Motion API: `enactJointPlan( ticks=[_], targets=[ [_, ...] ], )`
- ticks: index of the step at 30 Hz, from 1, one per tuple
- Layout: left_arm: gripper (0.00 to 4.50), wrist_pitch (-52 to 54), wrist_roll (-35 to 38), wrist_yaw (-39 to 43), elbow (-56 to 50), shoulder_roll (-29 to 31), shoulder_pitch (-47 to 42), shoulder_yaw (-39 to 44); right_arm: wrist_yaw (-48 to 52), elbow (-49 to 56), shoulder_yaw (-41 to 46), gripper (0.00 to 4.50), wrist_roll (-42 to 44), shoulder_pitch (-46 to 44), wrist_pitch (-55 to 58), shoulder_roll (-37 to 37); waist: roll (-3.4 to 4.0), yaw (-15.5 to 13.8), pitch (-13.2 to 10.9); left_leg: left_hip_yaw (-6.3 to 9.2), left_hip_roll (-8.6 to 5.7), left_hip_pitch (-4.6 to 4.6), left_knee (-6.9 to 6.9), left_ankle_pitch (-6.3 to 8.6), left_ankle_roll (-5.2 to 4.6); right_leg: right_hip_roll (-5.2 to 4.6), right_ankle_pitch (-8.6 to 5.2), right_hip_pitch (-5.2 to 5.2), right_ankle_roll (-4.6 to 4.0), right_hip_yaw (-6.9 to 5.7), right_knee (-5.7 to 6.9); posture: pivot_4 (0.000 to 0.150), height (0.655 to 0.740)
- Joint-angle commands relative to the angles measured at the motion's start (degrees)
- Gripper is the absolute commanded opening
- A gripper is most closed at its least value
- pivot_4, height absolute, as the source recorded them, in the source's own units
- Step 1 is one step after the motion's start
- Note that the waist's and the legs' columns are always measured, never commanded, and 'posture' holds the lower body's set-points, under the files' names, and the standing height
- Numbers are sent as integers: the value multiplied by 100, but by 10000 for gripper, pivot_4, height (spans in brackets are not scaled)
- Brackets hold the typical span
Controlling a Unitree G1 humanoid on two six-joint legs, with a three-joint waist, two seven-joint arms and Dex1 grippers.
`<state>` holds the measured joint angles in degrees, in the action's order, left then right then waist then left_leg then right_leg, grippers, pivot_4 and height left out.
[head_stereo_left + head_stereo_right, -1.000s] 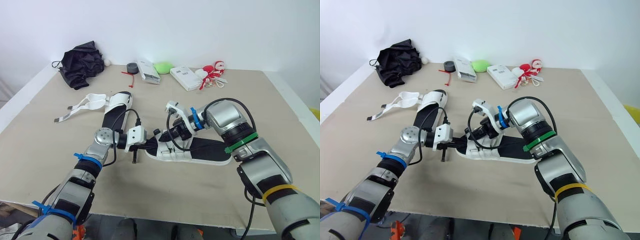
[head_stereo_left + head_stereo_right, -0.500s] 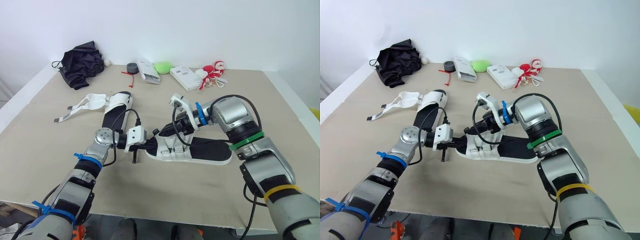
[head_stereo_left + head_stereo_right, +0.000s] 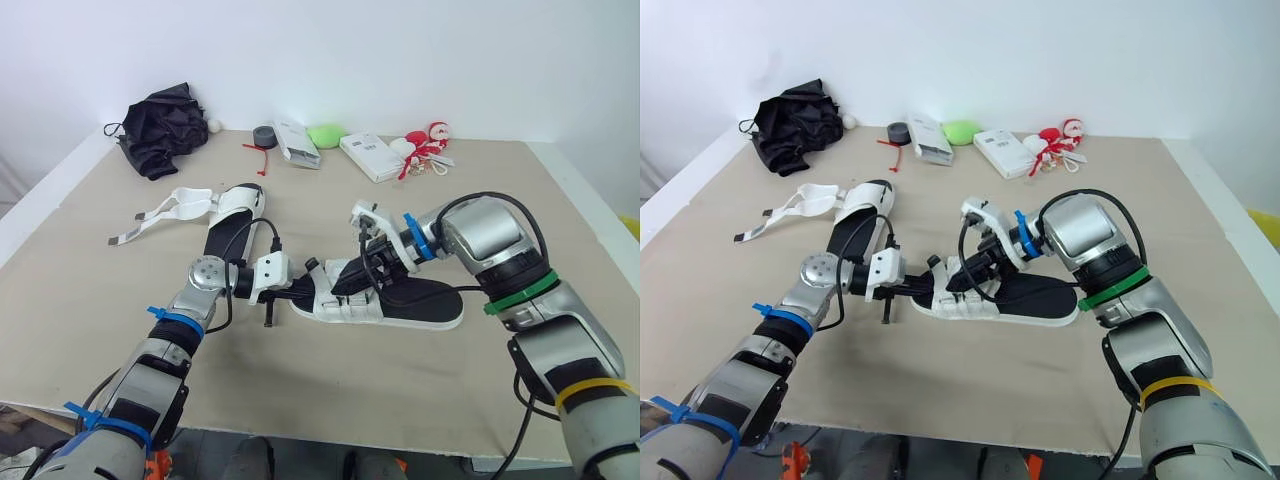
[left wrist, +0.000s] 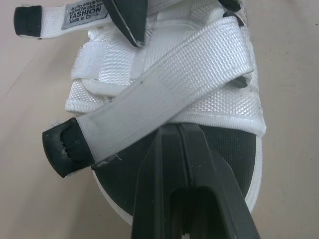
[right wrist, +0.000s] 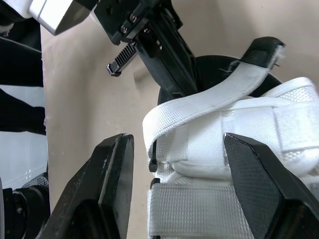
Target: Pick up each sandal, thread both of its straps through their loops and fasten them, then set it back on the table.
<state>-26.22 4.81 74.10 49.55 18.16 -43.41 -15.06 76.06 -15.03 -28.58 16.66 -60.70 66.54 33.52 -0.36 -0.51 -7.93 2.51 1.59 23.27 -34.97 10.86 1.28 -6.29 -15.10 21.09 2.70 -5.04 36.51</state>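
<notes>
R claw (image 5: pixel 177 149) spread open astride straps (image 4: pixel 164 84) of near sandal (image 3: pixel 435 305); L claw (image 4: pixel 175 130) pinched closed, tip on its toe.

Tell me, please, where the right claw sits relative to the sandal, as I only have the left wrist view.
Observer: The right claw is open, with its fingers on either side of the sandal's front straps.
Operator: Thank you. Which way does the heel point?
Observer: The heel points toward the robot's right, and the sandal appears to rest on the table.
Operator: And the other one?
Observer: The second sandal lies farther back on the robot's left, with its loose straps undone and spread out on the table.
</notes>
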Motion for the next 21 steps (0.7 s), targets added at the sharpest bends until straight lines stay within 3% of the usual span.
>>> enactJointPlan(
  ticks=[1, 15, 16, 17, 20, 21],
  targets=[
    [0, 360, -774, 196, 699, 12, 603, -637, 91, 30, -169, 30989, 24, -64, -60, -41, 1, 0, 0, 0, 0, 0, 0, 0, 0, 0, 0, 0, 0, 0, 0, 1500, 7400],
    [0, 380, -753, 181, 643, 23, 667, -631, -145, -1352, 119, 30989, -13, -544, -435, -876, 4, 2, 6, 0, 0, -6, -1, 0, 0, 2, 0, -2, 0, 1, 6, 1500, 7400],
    [0, 379, -752, 184, 640, 29, 670, -632, -194, -1520, 190, 27122, -24, -591, -489, -933, 4, 2, 7, 0, 0, -8, -1, 0, 0, 2, -1, -1, -1, 2, 12, 1500, 7400],
    [0, 377, -752, 188, 637, 37, 674, -633, -253, -1689, 265, 27122, -40, -637, -542, -996, 4, 2, 7, 0, 1, -8, -1, 0, 0, 2, -1, -1, -2, 2, 12, 1500, 7400],
    [0, 377, -752, 201, 628, 49, 680, -638, -383, -2139, 432, 16787, -88, -738, -707, -1148, 4, 4, 7, -3, 0, -10, -2, 0, 0, 2, -1, 0, -2, 6, 18, 1500, 7400],
    [0, 377, -753, 200, 628, 49, 678, -639, -421, -2292, 479, 15204, -118, -760, -768, -1196, 4, 4, 7, -2, 0, -10, -2, 0, 0, 3, -2, 2, -4, 6, 20, 1500, 7400]
  ],
)
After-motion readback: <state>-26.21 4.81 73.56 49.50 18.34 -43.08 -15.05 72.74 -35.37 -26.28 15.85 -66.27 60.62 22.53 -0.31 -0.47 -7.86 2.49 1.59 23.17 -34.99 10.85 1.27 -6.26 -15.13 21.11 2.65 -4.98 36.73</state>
